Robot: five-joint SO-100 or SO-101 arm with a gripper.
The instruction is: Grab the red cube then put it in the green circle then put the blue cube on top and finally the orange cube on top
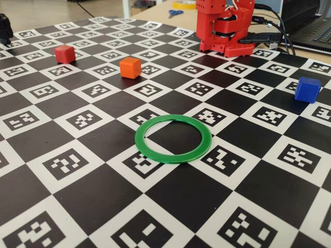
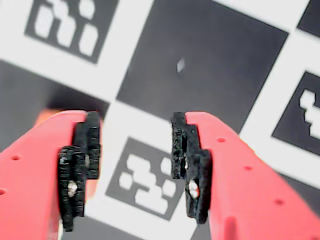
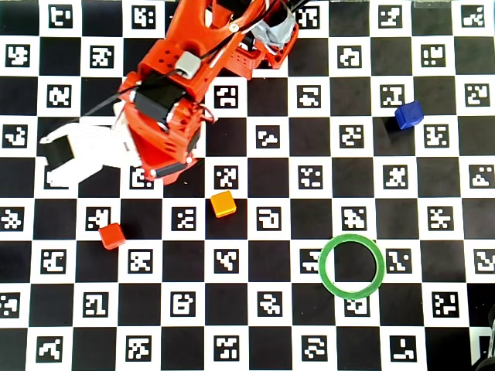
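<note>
The red cube (image 1: 64,53) (image 3: 112,235) rests on the checkered board at the far left of the fixed view. To its right in that view stands the orange cube (image 1: 130,67) (image 3: 223,204). Far across the board, the blue cube (image 1: 307,89) (image 3: 407,114) sits near the right edge. The green circle (image 1: 172,138) (image 3: 352,266) lies flat with nothing inside it. My red gripper (image 2: 135,130) (image 1: 239,50) (image 3: 166,164) hangs low over the board, up and left of the orange cube in the overhead view. It is open, and only a printed marker shows between its black pads (image 2: 182,145).
The arm's base (image 3: 255,31) stands at the top edge of the board in the overhead view. Behind it in the fixed view lie blue scissors (image 1: 175,12), cables and a laptop (image 1: 315,28). A black object (image 1: 4,28) sits at the far left edge.
</note>
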